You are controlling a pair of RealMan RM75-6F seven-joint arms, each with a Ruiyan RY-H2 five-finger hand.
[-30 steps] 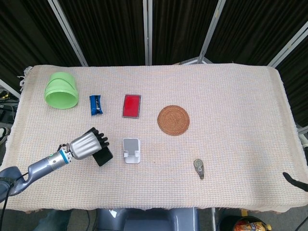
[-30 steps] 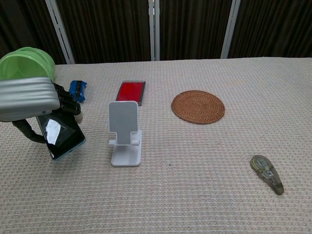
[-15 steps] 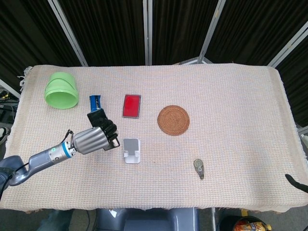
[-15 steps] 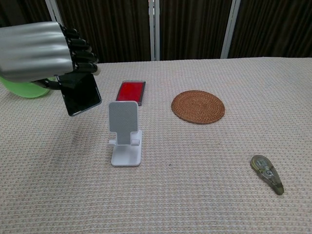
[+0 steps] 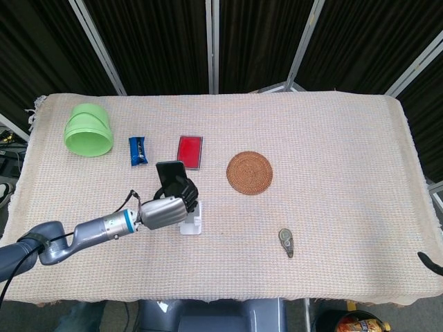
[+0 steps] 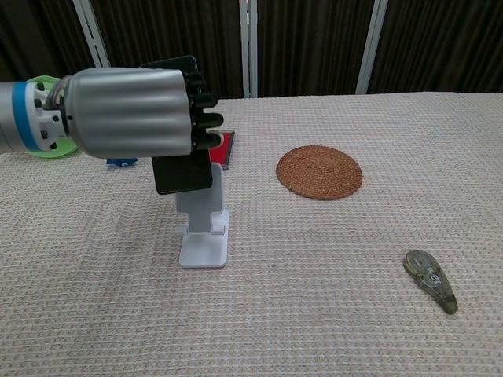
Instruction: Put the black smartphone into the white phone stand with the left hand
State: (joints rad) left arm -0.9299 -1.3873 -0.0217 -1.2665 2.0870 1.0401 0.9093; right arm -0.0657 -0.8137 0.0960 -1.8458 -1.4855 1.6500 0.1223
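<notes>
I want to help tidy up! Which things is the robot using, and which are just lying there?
Using: left hand, black smartphone, white phone stand.
Lying about: green cup, blue packet, red case, woven coaster, tape dispenser.

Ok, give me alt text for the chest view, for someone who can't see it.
The left hand holds a black phone upright just above a white phone stand on a woven tablecloth. Behind lie a red card and a round wicker coaster; a small grey-green tape dispenser lies front right.
</notes>
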